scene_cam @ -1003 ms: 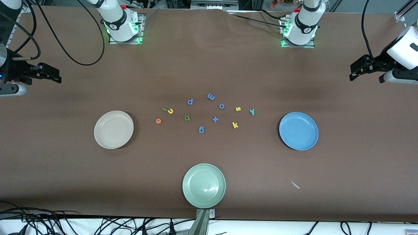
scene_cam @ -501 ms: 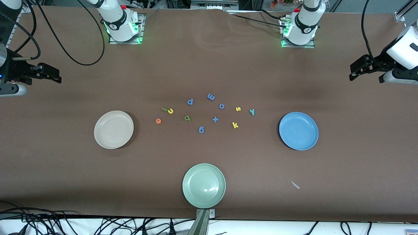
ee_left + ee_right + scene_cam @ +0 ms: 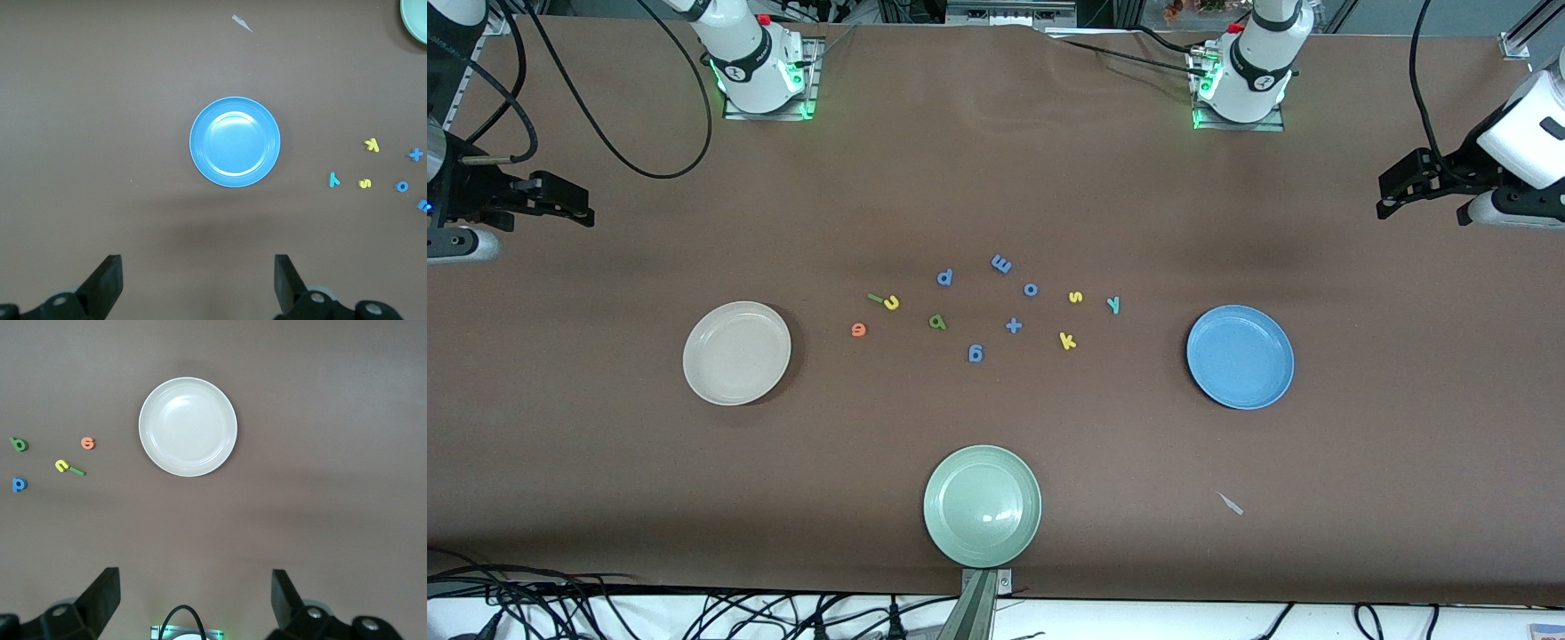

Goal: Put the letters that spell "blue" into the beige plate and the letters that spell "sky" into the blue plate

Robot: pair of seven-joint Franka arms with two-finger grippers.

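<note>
Across the whole table (image 3: 996, 178) a matte brown cloth is spread, slightly rippled near the arm bases along its top edge. Black cables are seen looping at the right arm's end, and more are tangled below the table's near edge.

The right gripper (image 3: 560, 203) is held in the air over the right arm's end of the table, its fingers spread wide and empty; the left gripper (image 3: 1405, 187) is held likewise over the left arm's end, also spread and empty. Both arms are largely cut off by the frame.

The beige plate (image 3: 736, 353), round, shallow and smooth, is set toward the right arm's end. The blue plate (image 3: 1240, 356), of the same shape, is set toward the left arm's end. Neither plate holds anything. A pale green plate (image 3: 982, 505) is placed nearest the front camera, between them.

Small flat foam letters are scattered between the beige and blue plates. The orange e (image 3: 859, 330), yellow u (image 3: 891, 303), thin green l (image 3: 875, 298) and green b (image 3: 937, 322) are grouped nearer the beige plate, the l just beside the u. The yellow s (image 3: 1075, 297), yellow k (image 3: 1067, 340) and teal y (image 3: 1113, 305) lie nearer the blue plate. Periwinkle letters (image 3: 1001, 263) and a plus sign (image 3: 1013, 325) lie among them. A pale scrap (image 3: 1231, 504), too small to be identified, lies nearer the front camera than the blue plate.
</note>
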